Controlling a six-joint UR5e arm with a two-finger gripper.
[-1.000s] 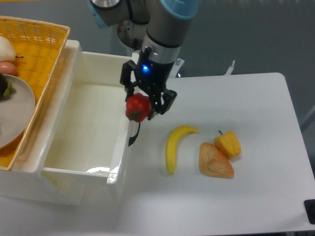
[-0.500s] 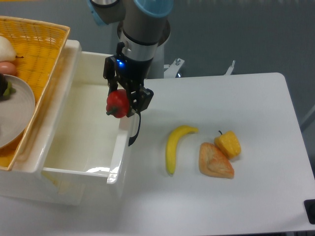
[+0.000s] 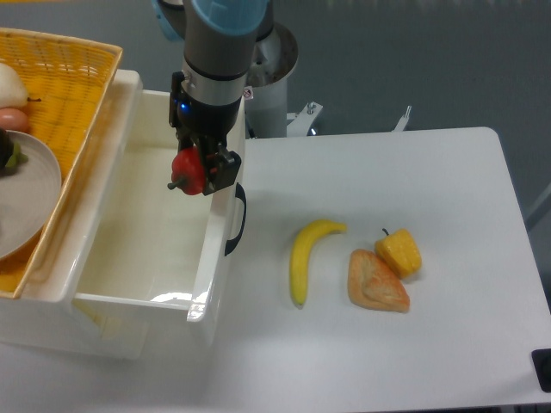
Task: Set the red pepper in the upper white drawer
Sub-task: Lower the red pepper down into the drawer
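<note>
White glossy plastic forms the upper white drawer (image 3: 138,258), pulled open at the left of the table (image 3: 448,344), its deep walls enclosing a bare interior with open room across the whole floor. Its front wall, bearing a black curved handle (image 3: 237,219), faces the table surface. Along the drawer's left edge a yellow wicker basket (image 3: 65,95) overhangs the rim, holding a grey plate (image 3: 26,202) and some items too cut off to identify. The gripper (image 3: 196,168) hangs from the arm over the drawer's right portion, just inside the front wall, fingers closed around the red pepper (image 3: 188,171). The pepper is held in the air above the drawer interior, clear of the floor, its short stem pointing left. Whether the gripper housing touches the front wall cannot be determined; it appears just beside the rim. On the table to the right of the drawer lie a banana (image 3: 306,256), a yellow pepper (image 3: 399,252) and an orange-brown wedge-shaped item (image 3: 375,282), the last two touching or nearly so, all well apart from the gripper. Nothing stands between the held pepper and the drawer floor below it.
</note>
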